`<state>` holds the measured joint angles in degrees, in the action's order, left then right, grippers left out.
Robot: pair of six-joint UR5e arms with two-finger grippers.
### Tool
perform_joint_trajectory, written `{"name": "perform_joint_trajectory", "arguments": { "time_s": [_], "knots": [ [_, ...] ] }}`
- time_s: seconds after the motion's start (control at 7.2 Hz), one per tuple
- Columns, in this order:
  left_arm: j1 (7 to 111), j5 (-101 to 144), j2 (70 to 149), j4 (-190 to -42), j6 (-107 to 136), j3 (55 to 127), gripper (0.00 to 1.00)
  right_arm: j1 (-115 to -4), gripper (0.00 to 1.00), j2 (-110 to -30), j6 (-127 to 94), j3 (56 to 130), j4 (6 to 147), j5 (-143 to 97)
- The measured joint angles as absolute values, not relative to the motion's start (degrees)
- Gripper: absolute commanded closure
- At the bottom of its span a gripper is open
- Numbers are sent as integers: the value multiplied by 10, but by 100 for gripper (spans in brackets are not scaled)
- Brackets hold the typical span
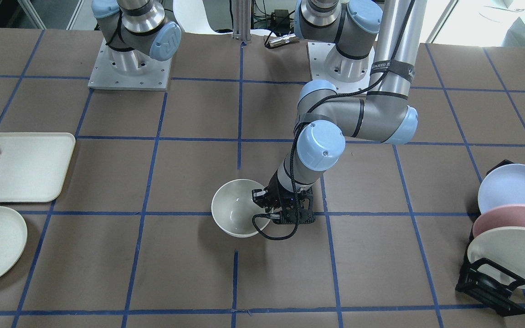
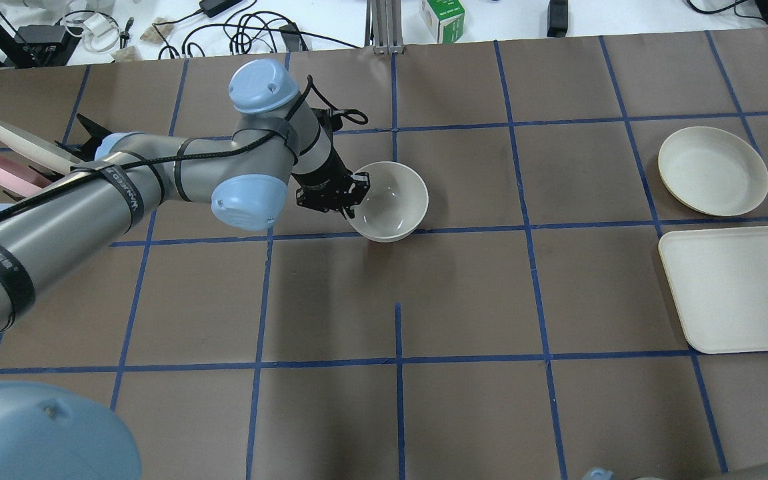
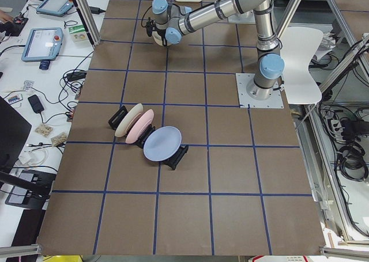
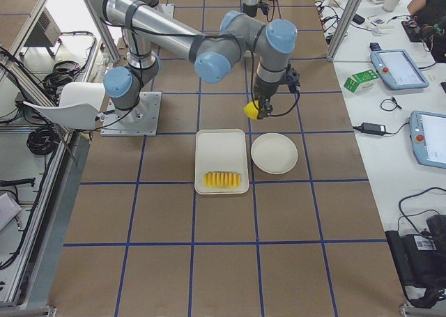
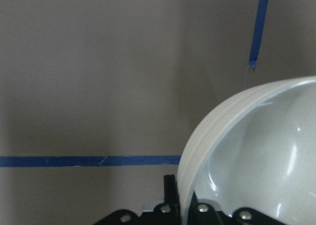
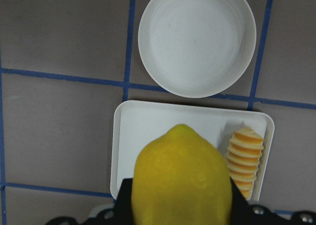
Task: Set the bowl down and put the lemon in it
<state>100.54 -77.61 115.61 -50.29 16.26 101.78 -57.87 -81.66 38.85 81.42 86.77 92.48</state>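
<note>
The off-white bowl sits near the table's middle, on or just above the surface; it also shows in the overhead view and the left wrist view. My left gripper is shut on the bowl's rim, one finger inside and one outside, and it shows in the overhead view too. My right gripper is shut on the yellow lemon and holds it in the air above the white tray. The lemon also shows in the exterior right view.
A shallow white plate lies beside the tray, which bears a ridged golden-brown pastry. A black rack with pastel plates stands at the table's left end. Both arm bases stand at the robot's edge.
</note>
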Motion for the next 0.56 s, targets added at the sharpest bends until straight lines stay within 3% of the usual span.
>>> {"name": "perform_joint_trajectory", "arguments": {
  "time_s": [0.14, 0.28, 0.42, 0.56],
  "knots": [
    [1007, -775, 1159, -484, 166, 1027, 84, -583, 81, -831, 372, 816, 851, 925],
    [1008, -774, 1159, -477, 167, 1031, 36, -603, 80, -835, 342, 818, 844, 924],
    [1008, -774, 1159, -474, 168, 1033, 0, -640, 81, -835, 299, 818, 842, 923],
    [1008, -774, 1157, -473, 168, 1031, 0, -687, 81, -834, 250, 818, 843, 922]
  ]
}}
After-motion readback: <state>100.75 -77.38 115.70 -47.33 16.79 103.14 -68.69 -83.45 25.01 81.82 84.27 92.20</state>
